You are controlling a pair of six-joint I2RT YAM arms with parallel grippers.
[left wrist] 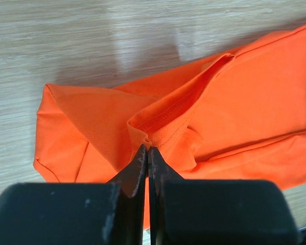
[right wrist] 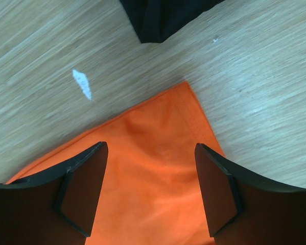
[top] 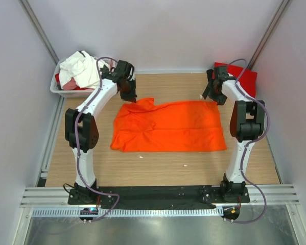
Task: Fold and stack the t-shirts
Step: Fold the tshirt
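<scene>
1. The left gripper [left wrist: 146, 149] reaches down to the far left corner of the orange t-shirt [top: 168, 126], jaws closed, pinching a fold.
2. The right gripper [right wrist: 151, 150] hangs over its far right corner, jaws wide apart, gripping nothing.
3. The shirt lies spread on the wooden table [top: 158, 163].
4. A tub [top: 55, 88] of white t-shirts [top: 81, 69] stands beyond its left corner, and a red t-shirt [top: 247, 76] lies beyond its right.

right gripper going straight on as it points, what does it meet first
Likely the corner of the bright orange cloth t-shirt under the right gripper, whose jaws are open; depth is unclear.
</scene>
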